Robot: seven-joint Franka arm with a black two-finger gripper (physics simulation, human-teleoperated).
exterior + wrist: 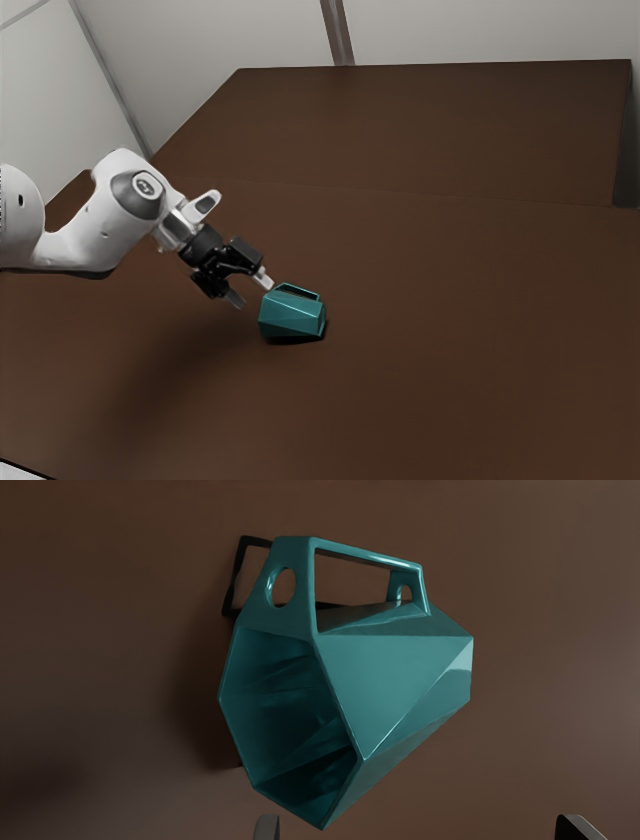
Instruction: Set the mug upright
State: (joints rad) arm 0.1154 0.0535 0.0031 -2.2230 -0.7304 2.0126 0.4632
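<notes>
A teal mug (395, 680) is lying on its side on the brown desk (460, 320), just beside the black gripper (250, 289) and toward the exterior view's right of it. Its glossy body is breaking into flat, angular facets, sharp edges are catching thin lines of light, and a paler reflection is showing near the base end. The mouth is forming a many-sided opening, and the squared handle (370, 556) is framing a long gap, with a rounded hole piercing each of its end pieces. The desk is looking smooth and matt, and a dark shadow (192, 720) is spreading beside the mug.

Deep shade is obscuring much of the mug's inside, and the body is hiding its own underside. The picture's bottom edge is cutting off the fingertips (267, 827) in the wrist view. The jaws are standing wide apart and gripping nothing; whether one tip is touching the mug, I cannot tell. The white arm (105, 225) is reaching in from the exterior view's left. The mug is not standing upright.
</notes>
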